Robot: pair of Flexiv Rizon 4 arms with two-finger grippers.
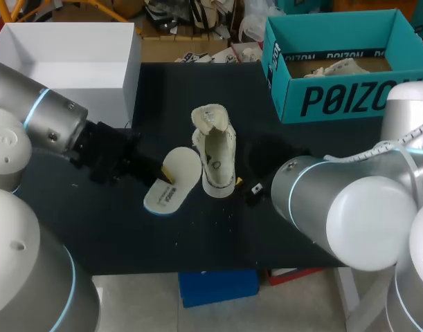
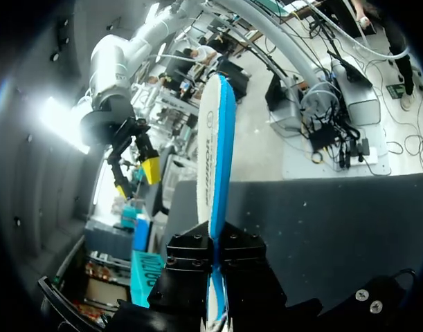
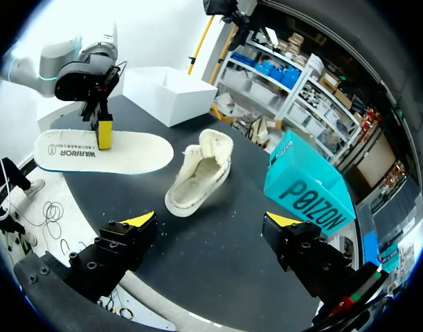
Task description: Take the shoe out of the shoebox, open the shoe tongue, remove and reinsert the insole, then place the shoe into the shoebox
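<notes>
- Mid-worktop: cream fabric high-top shoe [image 1: 214, 155], standing on its sole, collar up, throat looks spread open. Outside the teal cardboard shoebox [image 1: 336, 90], which sits at far right corner.
- Just beside shoe, toward left edge: white foam insole w/ blue underside [image 1: 173, 181], fully out of shoe, appears lifted off worktop.
- Left gripper [image 2: 216, 266]: fingers clamped on insole's long edge, approx. mid-length. Prob. gripped there so both ends stay free for feeding back in.
- Right gripper [image 3: 211, 221]: fingers wide apart, nothing btwn them. Positioned just right of shoe, pointed at shoe, prob. to steady it during reinsertion.
- Judged: removal done; reinsertion and boxing outstanding.
- Risk: thin insole may flex or twist in a one-edge grip.
- Also noted: white open box [image 1: 66, 48] at far left corner.
</notes>
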